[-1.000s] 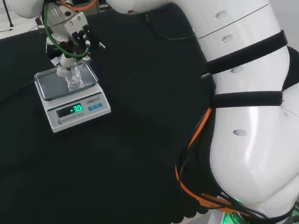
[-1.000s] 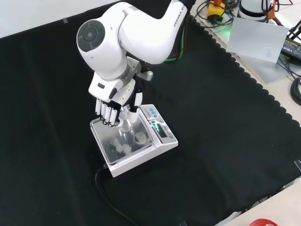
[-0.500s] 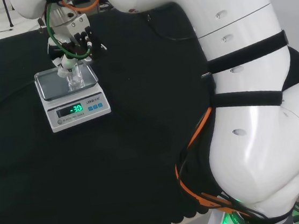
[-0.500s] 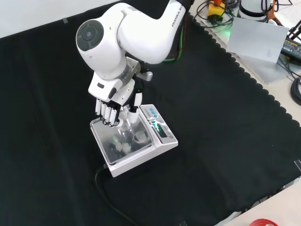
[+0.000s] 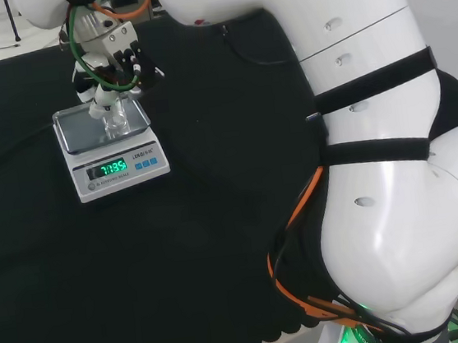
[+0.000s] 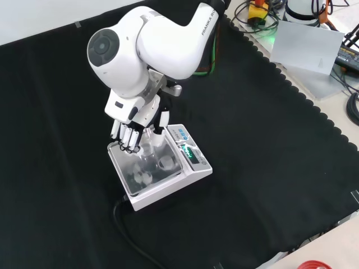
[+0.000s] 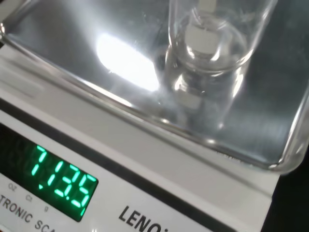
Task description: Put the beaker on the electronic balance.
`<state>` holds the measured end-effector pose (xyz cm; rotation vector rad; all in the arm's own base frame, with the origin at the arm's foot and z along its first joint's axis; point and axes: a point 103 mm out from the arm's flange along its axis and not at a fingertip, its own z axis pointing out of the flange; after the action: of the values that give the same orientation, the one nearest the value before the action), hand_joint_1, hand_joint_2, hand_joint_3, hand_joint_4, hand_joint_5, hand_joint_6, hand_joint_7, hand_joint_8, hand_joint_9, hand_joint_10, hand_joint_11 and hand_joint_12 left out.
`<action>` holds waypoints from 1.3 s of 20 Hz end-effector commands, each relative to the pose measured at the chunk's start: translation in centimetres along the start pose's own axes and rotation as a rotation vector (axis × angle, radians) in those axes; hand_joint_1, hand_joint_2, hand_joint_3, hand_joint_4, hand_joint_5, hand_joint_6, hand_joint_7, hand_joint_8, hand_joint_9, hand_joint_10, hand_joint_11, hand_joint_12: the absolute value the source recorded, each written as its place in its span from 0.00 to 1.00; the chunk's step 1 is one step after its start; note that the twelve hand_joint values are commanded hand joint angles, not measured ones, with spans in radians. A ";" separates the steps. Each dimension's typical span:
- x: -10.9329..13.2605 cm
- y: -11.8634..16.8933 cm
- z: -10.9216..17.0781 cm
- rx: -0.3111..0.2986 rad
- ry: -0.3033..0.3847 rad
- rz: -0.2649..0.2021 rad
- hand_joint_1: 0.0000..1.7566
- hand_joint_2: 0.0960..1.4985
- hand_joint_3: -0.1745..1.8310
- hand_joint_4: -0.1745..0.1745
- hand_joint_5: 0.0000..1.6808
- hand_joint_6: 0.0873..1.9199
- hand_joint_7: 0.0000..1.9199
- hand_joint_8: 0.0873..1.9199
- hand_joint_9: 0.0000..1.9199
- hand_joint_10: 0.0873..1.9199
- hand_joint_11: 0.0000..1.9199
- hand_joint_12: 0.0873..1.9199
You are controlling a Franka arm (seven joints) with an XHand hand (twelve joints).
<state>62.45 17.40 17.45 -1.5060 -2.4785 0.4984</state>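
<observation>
The clear glass beaker [image 5: 114, 118] [image 6: 147, 152] stands upright on the steel pan [image 5: 79, 130] of the white electronic balance [image 5: 121, 169] [image 6: 193, 168]. The black and white hand [image 5: 113, 64] [image 6: 137, 115] hangs just above it, pointing down. Its nearly straight fingers [image 6: 124, 137] are on one side of the beaker's top and the thumb on the other, slightly apart from the glass. In the wrist view the beaker [image 7: 212, 53] rests on the pan above the balance's front panel [image 7: 145, 159], whose green display is lit.
A black cable [image 6: 126, 230] runs from the balance toward the front edge of the cloth. The arm's big white links [image 5: 377, 163] stand at the right of the head view. Boxes and wires [image 6: 314, 45] lie beyond the cloth's scalloped edge.
The hand has barely moved from the beaker, which stays on the pan. The balance's display shows a different reading.
</observation>
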 end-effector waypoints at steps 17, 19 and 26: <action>-0.6 -7.0 -3.7 0.065 -0.053 -0.002 0.40 0.57 0.00 0.31 0.13 0.24 0.05 0.37 0.12 0.44 0.00 0.76; -0.5 -8.7 -4.1 0.043 -0.056 -0.003 0.39 0.57 0.00 0.31 0.13 0.24 0.05 0.37 0.12 0.44 0.00 0.76; -0.6 -13.6 -6.6 -0.026 -0.088 0.035 0.39 0.57 0.00 0.31 0.14 0.23 0.06 0.37 0.12 0.44 0.00 0.76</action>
<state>56.29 14.08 24.99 -1.4906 -2.4886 0.5993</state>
